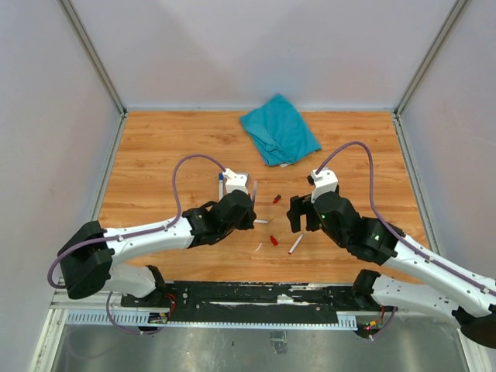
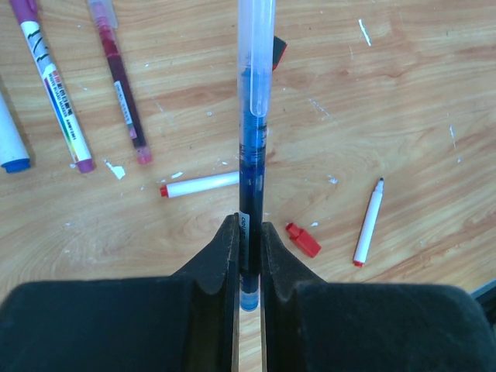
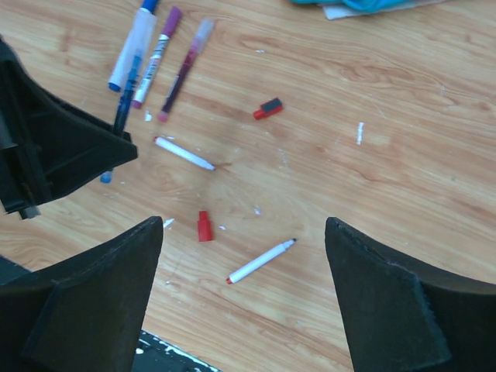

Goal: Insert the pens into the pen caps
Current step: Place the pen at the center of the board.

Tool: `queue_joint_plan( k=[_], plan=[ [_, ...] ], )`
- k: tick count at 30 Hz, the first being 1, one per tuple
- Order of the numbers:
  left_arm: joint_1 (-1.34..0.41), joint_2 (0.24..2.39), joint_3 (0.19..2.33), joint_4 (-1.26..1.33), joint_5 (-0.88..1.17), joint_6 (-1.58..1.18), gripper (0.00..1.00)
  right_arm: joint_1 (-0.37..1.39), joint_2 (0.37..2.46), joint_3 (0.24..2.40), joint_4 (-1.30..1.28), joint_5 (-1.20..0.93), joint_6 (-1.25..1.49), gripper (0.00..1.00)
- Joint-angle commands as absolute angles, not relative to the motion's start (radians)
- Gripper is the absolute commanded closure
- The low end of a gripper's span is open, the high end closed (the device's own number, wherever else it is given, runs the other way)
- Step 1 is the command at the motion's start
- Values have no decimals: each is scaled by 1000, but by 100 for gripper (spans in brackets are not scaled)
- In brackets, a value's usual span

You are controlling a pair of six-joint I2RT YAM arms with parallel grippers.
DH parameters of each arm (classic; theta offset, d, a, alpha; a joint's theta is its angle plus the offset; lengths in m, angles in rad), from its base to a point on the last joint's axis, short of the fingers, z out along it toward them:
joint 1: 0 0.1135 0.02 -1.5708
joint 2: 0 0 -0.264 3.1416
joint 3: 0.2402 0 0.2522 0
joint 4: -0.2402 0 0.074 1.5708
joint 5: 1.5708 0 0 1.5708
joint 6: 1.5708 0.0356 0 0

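Left gripper point(image 2: 248, 232): clamped on a blue pen point(image 2: 252, 139).
Right gripper point(image 3: 244, 225): spread wide, empty, above the worktop point(image 3: 372, 178).
Red cap point(image 3: 204, 226): lay near a white pen point(image 3: 261, 261).

Crumpled teal cloth point(image 1: 280, 129) at the wooden table's point(image 1: 155, 155) far side, tiny white scraps point(image 3: 359, 132) mid-table.

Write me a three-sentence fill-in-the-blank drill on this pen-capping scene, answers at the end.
The pen clamped in the left end effector has ____ ink. The right end effector is ____ and holds nothing. The crumpled cloth is ____ in colour.
Missing words: blue; open; teal.
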State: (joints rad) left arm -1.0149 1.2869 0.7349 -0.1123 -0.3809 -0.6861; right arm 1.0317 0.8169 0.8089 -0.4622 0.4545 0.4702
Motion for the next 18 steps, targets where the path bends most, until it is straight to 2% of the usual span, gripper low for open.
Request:
queue_joint_plan(
  k=[1,8,18],
  plan=[
    [-1005,1330,803,-116,-417,-716,99,907,818,825,-544,340,469,13],
    [-995,1382,839,-149,-451,-750,100,671,764,747,-533,103,490,10],
    [-986,1429,873,-161,-452,-760,99,646,721,710,-553,114,493,9]
  ],
)
